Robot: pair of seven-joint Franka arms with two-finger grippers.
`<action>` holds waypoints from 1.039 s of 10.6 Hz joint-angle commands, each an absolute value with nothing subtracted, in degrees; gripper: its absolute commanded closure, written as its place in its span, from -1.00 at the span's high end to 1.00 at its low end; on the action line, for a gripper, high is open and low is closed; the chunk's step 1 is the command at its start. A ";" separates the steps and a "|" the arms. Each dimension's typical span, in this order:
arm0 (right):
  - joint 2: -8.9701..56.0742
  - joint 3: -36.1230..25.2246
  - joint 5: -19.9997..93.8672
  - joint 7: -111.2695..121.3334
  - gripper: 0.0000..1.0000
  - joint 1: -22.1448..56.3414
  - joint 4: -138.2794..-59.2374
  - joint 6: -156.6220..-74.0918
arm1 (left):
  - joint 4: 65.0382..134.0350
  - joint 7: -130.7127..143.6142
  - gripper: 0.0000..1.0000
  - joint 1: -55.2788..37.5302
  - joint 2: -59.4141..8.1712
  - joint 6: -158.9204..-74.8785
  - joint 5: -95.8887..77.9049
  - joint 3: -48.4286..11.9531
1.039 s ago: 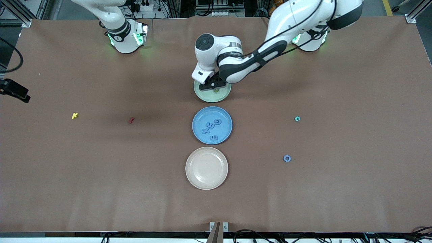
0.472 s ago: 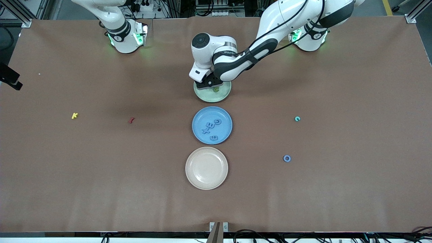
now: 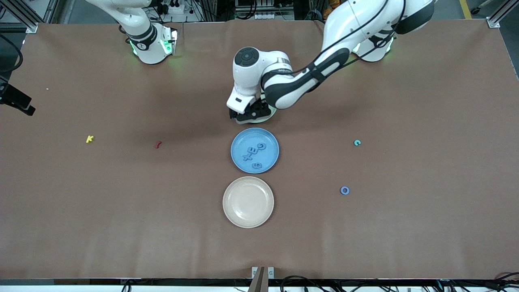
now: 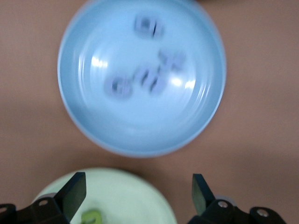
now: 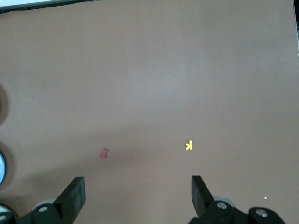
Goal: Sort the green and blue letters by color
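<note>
Since the frame half a second back, your left gripper (image 3: 252, 114) has shifted over the green plate (image 3: 268, 115) toward the blue plate's (image 3: 239, 140) side, and now covers most of the green plate from the front. Its fingers (image 4: 74, 193) stand wide apart with nothing between them. In the left wrist view you can see a small green letter (image 4: 92, 216) lying on the green plate. The blue plate holds four blue letters (image 3: 254, 155) clustered near its middle. A cream plate (image 3: 248, 201) sits nearer the front camera than the blue one. Toward the left arm's end of the table, a teal C (image 3: 357, 142) and a blue O (image 3: 344, 190) lie loose on the table (image 3: 405, 227), well apart. Your right gripper (image 5: 138, 196) waits high over the right arm's end, fingers spread and empty, above a yellow K (image 3: 89, 139) and a dark red piece (image 3: 157, 144).
</note>
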State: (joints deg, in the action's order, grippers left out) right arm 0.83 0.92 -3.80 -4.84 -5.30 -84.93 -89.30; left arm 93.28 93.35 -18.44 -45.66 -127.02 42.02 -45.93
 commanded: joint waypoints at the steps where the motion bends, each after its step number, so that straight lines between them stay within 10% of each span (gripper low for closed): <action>1: 1.23 1.32 -2.99 -5.10 1.00 -5.54 -84.64 -89.65 | 88.69 87.91 1.00 -14.25 -43.08 -126.83 44.64 -45.88; 11: 2.02 1.32 -2.90 -5.27 1.00 -4.40 -84.55 -90.88 | 88.51 44.10 1.00 4.13 -28.85 -126.83 21.51 -39.06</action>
State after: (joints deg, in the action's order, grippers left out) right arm 2.16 1.36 -3.53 -4.85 -4.52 -85.01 -90.78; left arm 87.03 56.57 2.80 -35.72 -127.00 32.98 -44.99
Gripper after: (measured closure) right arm 0.000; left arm 0.000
